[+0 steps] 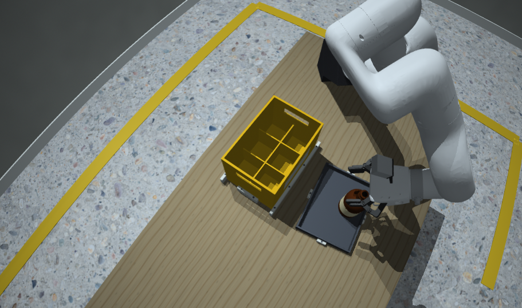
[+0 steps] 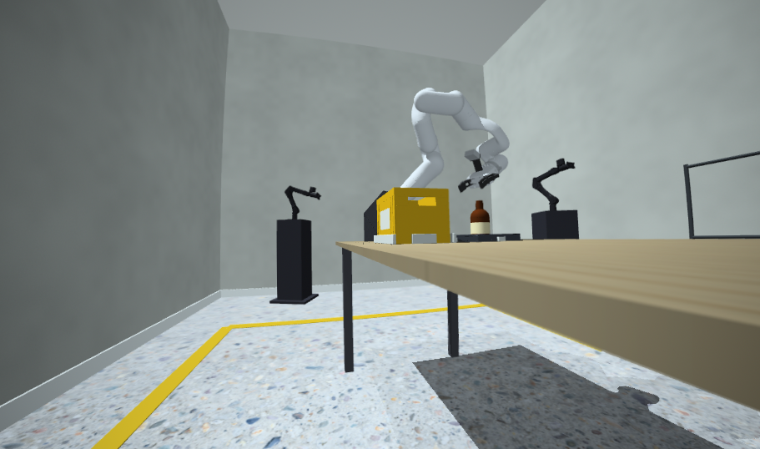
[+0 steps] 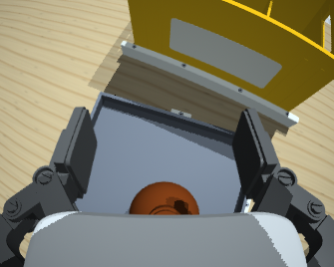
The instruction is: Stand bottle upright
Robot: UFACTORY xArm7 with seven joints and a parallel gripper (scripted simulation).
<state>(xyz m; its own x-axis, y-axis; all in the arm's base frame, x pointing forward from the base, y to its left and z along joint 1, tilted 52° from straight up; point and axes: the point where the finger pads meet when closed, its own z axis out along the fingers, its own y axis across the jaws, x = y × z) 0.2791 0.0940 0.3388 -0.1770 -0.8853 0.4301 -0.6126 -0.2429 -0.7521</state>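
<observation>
The brown bottle with a cream label stands upright on the dark tray. The tray lies level on the table. My gripper is open, and the exterior view shows it above the bottle's mouth with a gap between them. Nothing is between its fingers. In the wrist view the gripper body hides the near part of the bottle. The yellow crate stands level beside the tray, and nothing holds it.
The wooden table bears the crate and tray. Pale rails edge the crate's base. Small pale brackets sit at the tray's edges. The crate has several compartments.
</observation>
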